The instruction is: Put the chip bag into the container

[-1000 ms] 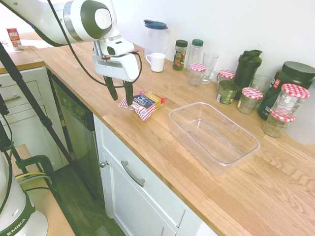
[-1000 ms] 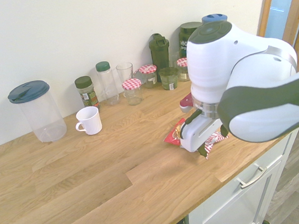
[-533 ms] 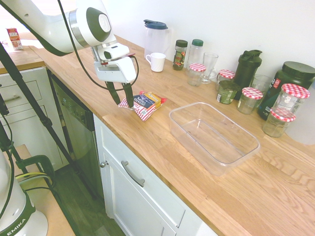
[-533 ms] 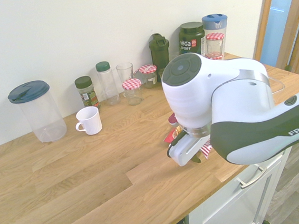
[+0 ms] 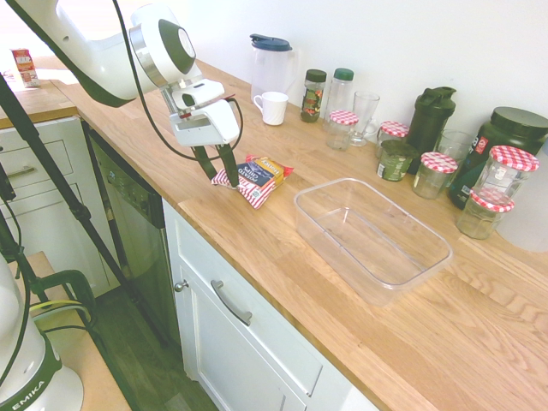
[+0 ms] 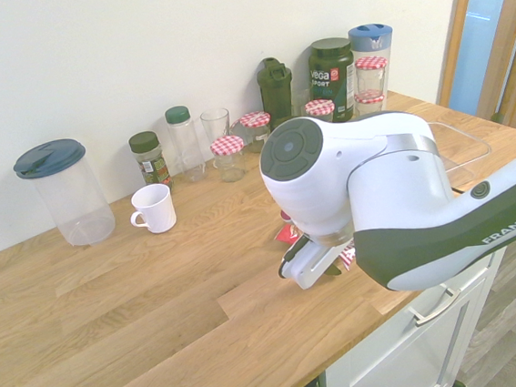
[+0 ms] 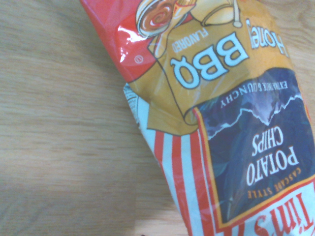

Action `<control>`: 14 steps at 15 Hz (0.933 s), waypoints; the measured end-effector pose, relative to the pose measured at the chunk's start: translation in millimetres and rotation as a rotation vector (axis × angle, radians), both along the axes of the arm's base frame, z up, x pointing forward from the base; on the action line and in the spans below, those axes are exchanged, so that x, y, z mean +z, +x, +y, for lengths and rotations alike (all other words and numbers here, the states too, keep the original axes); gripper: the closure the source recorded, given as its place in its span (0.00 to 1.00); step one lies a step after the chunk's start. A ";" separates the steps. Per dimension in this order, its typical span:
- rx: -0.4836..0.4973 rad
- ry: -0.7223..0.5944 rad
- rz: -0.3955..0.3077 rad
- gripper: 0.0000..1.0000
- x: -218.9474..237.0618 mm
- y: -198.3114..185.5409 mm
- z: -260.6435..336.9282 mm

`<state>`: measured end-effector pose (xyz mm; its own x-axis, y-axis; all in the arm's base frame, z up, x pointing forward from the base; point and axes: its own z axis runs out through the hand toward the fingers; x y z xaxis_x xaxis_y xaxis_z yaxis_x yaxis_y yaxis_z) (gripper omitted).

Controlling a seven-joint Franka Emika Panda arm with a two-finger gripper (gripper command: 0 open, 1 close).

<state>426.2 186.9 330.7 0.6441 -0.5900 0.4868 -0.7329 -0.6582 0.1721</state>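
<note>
Claw [image 5: 221,181] has swung in and its fingers, apart, now sit at the striped end of the chip bag [image 5: 257,181]. Bag on surface [image 5: 283,239], beside the clear tub [image 5: 372,241], outside it. Grip likely next.

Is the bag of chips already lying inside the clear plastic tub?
No, the bag of chips is outside the tub, beside it.
</note>
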 end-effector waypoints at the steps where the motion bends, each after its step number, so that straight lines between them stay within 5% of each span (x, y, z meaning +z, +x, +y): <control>1: 0.001 -0.006 -0.005 1.00 -1.2 0.9 1.3; 14: -0.014 -0.038 -0.014 1.00 -5.5 10.3 -8.6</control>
<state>436.5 178.3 325.1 0.6288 -0.5801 0.5178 -0.7446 -0.6410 0.1862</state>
